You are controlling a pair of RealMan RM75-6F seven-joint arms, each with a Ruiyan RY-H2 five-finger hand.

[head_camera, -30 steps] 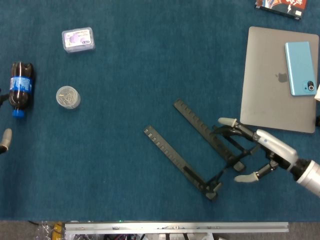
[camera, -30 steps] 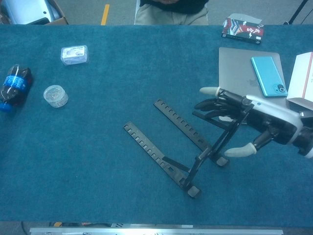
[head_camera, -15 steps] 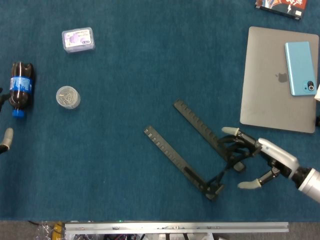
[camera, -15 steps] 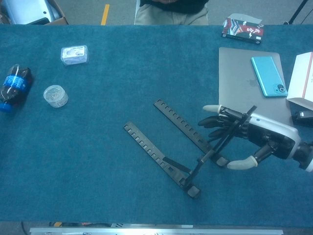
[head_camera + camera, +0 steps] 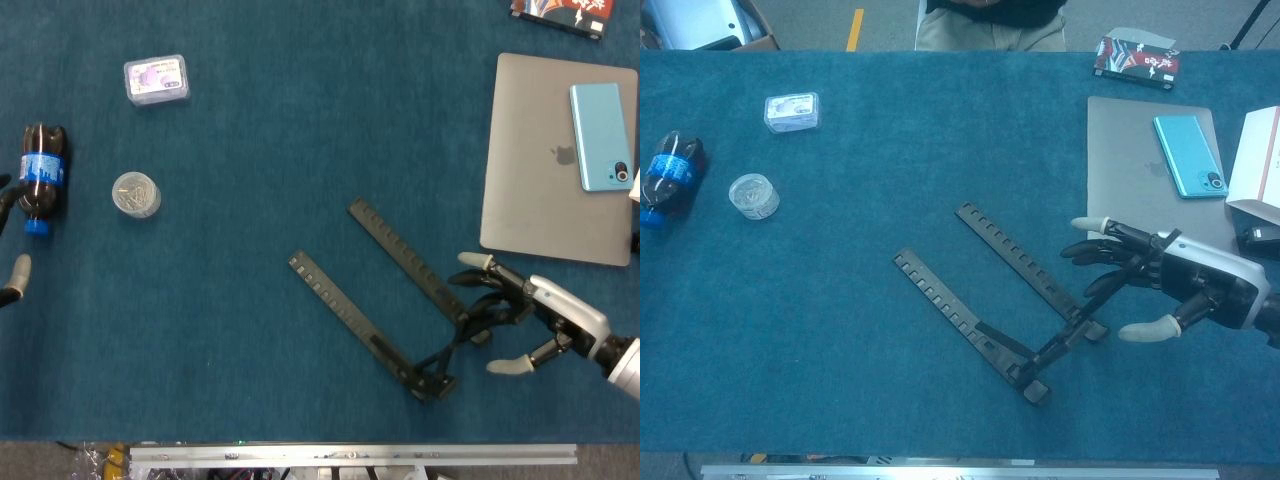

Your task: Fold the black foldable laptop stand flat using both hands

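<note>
We find the black foldable laptop stand lying on the blue tabletop, right of centre in the lower half of the head view, its two notched rails running diagonally from upper left to lower right and joined at the lower end by a thin cross strut. The right robot hand sits at the lower right of the frame, just beside the rails' lower ends; its dark fingers reach toward the raised strut and appear to touch it, with the white-tipped thumb spread well apart below, and we see nothing clamped in it. The left robot hand shows only as a fingertip and a dark curved part at the far left edge, so we cannot tell its state. A cola bottle lies at the left edge, a round clear container near it, and a small clear box above. A grey laptop lies at upper right with a turquoise phone resting on its lid.
</note>
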